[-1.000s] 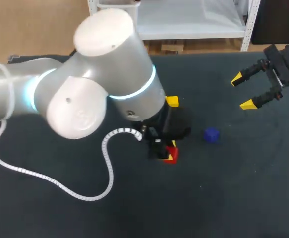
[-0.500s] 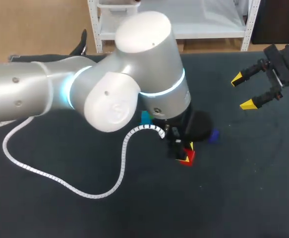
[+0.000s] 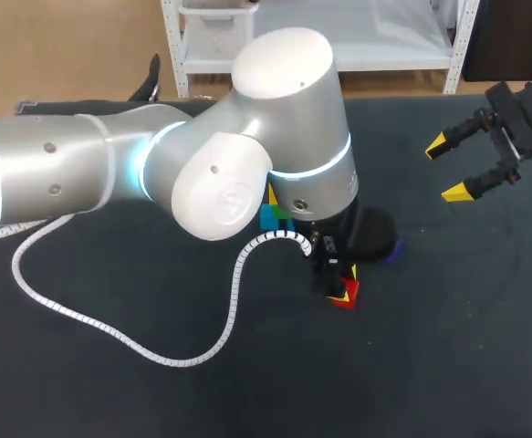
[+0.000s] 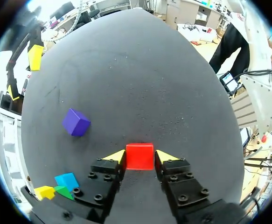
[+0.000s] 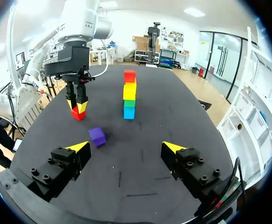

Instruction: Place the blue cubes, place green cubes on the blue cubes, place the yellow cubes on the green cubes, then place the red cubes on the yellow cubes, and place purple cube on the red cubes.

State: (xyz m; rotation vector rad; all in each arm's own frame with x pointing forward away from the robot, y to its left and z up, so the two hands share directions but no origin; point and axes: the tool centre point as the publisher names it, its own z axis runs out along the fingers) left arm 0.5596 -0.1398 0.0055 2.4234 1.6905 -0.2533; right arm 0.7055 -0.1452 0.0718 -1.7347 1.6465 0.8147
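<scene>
My left claw [image 4: 140,159] is letting go of a red cube [image 4: 139,153] between its fingers; my right claw [image 5: 125,147] stands wide open.

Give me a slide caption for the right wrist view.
Left gripper releasing a red cube beside the four-cube stack; purple cube ahead of open right gripper.

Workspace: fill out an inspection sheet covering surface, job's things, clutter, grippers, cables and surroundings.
Surface: dark table.
Job's things: stack with blue at the bottom, then green, yellow, and red on top; second red cube in the left gripper; purple cube loose on the table, apart from the stack.
Clutter: nothing seen.
Grippers: left gripper opening to release the second red cube; right gripper open, holding nothing.
Cables: white coiled cable trailing from the left arm across the table.
Surroundings: nothing seen reaching over the table.
</scene>
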